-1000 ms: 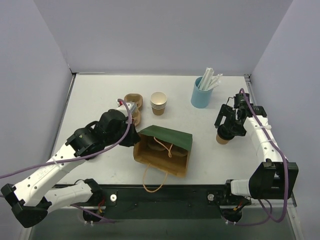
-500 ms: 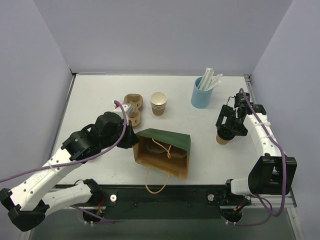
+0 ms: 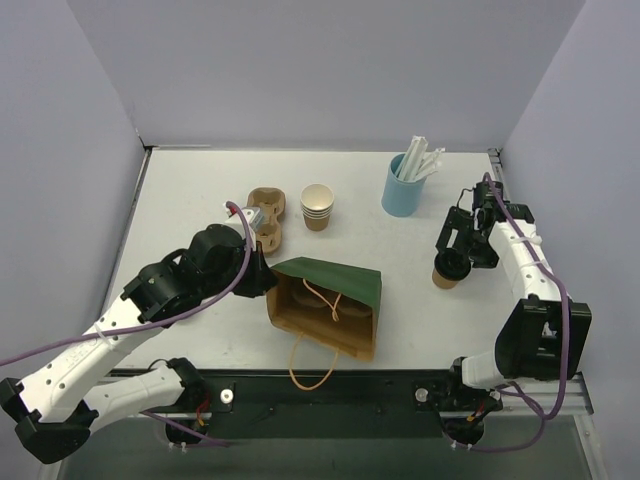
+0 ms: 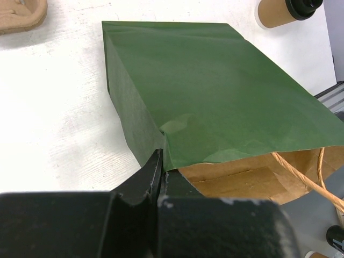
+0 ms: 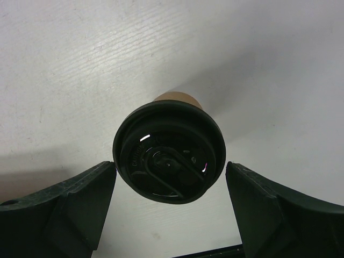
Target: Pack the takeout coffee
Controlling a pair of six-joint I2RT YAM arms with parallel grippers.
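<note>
The takeout coffee (image 3: 447, 270), a kraft cup with a black lid, stands upright at the right of the table. My right gripper (image 3: 459, 252) is open just above and behind it. In the right wrist view the lid (image 5: 169, 158) lies between the two fingers with a gap on each side of my right gripper (image 5: 169, 172). My left gripper (image 3: 268, 283) is shut on the left rim of the paper bag (image 3: 330, 290), green outside and brown inside, lying on its side. The left wrist view shows the left gripper (image 4: 161, 161) pinching the bag's edge (image 4: 215, 97) and the coffee (image 4: 279, 11) beyond.
A pulp cup carrier (image 3: 266, 215) lies behind the left arm. A stack of lidless tan cups (image 3: 317, 206) stands beside it. A blue cup of white straws (image 3: 404, 186) stands at the back right. The bag's twine handle (image 3: 305, 362) trails to the near edge.
My right gripper has shifted slightly over the coffee, still open. My left arm has shifted slightly nearer, still pinching the bag's rim.
</note>
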